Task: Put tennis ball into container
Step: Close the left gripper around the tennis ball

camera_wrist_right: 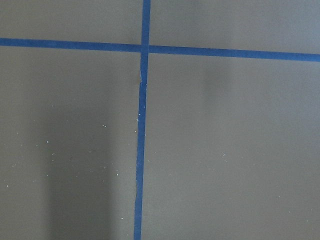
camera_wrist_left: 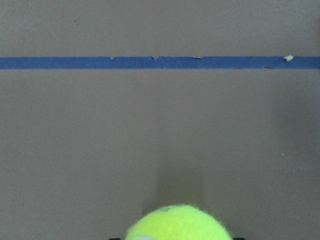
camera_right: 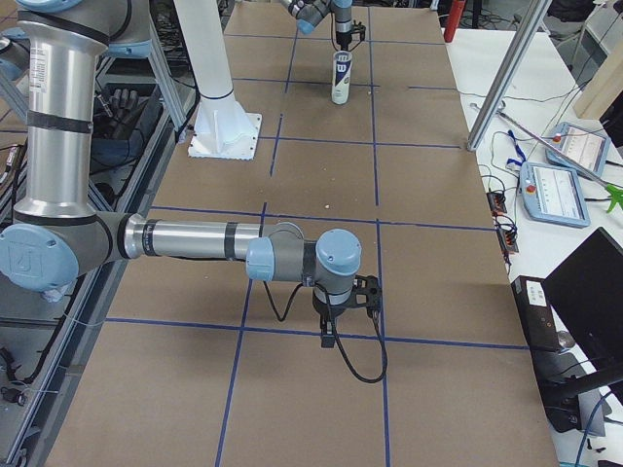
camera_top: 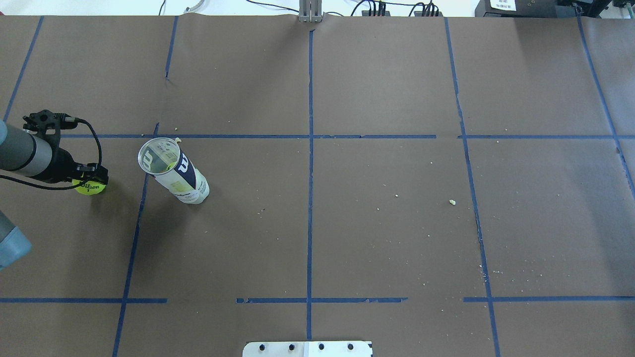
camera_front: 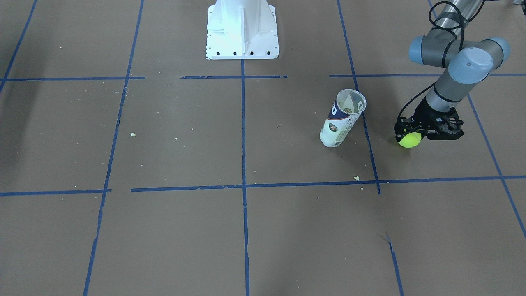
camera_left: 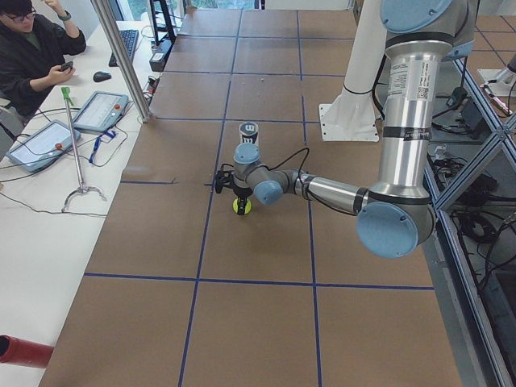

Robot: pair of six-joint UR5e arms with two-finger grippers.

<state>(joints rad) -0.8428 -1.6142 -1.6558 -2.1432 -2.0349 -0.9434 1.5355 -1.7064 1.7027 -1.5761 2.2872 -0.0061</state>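
Step in hand: the pick-up. The left hand (camera_front: 411, 135) is down at the bench (camera_top: 397, 223), fingers on either side of the tennis ball (camera_front: 410, 140) and, as far as I can judge, clenched on it. The wrist view shows the ball sitting right at the fingertips. I cannot tell whether the ball is clear of the surface.

The can (camera_front: 342, 121) stands upright nearby, mouth open and facing up, toward the middle of the bench from the ball.

Next move, as I read it: lift higher than the rim, carry across, centre over the mouth, then let go. The ball looks about as wide as the opening (little slack, so centring matters). A sideways bump could tip the can, which is tall and likely light.

Around:
- A blue tape line (camera_front: 368, 144) runs between ball and can.
- Crumbs (camera_front: 356, 178) lie in front of the can.
- The white robot base (camera_front: 242, 28) is well apart.
- Nothing stands between ball and can.

The right hand (camera_right: 346, 309) hangs over the far end of the bench; its grip state I cannot tell.
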